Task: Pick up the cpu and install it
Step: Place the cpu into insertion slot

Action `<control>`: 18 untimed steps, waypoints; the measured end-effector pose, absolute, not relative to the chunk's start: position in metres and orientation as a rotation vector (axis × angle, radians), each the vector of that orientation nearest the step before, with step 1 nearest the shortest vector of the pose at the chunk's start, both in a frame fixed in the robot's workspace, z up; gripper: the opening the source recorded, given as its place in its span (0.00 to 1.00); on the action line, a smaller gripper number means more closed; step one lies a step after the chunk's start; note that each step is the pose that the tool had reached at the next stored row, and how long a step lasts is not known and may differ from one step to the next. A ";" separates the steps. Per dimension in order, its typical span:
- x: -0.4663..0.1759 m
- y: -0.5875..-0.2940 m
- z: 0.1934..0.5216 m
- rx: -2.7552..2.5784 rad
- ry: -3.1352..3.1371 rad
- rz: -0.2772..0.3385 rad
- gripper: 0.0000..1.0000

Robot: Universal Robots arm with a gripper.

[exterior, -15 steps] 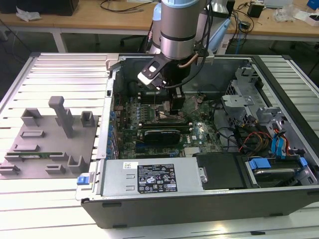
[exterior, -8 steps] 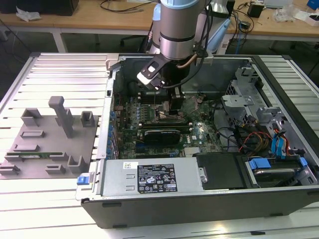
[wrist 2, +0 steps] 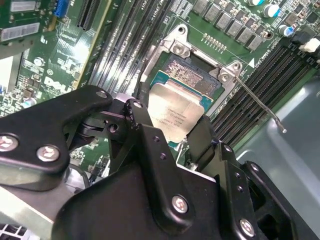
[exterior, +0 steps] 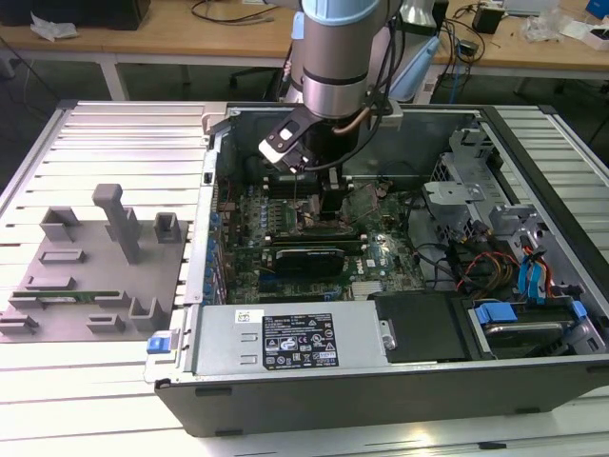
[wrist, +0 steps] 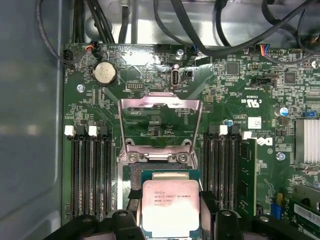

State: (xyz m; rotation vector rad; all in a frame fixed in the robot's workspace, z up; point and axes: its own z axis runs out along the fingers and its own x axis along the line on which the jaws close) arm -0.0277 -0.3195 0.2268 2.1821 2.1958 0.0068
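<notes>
Second wrist view showed the hand [wrist 2: 170, 127] clamped on the cpu [wrist 2: 176, 107], a finger on each of two opposite edges, the chip lying flat between them squarely over the open socket [wrist 2: 192, 67], whose frame [wrist: 160, 107] stood swung up in the first wrist view.

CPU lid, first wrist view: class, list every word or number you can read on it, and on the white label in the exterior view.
cpu: several printed lines, too small to read.
white label: print and symbols, too blurred to read.
</notes>
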 end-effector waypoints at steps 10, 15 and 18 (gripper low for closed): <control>-0.029 -0.317 0.216 2.186 2.192 0.006 0.55; -0.029 -0.314 0.212 2.186 2.192 0.006 0.55; -0.030 -0.313 0.206 2.186 2.192 0.006 0.55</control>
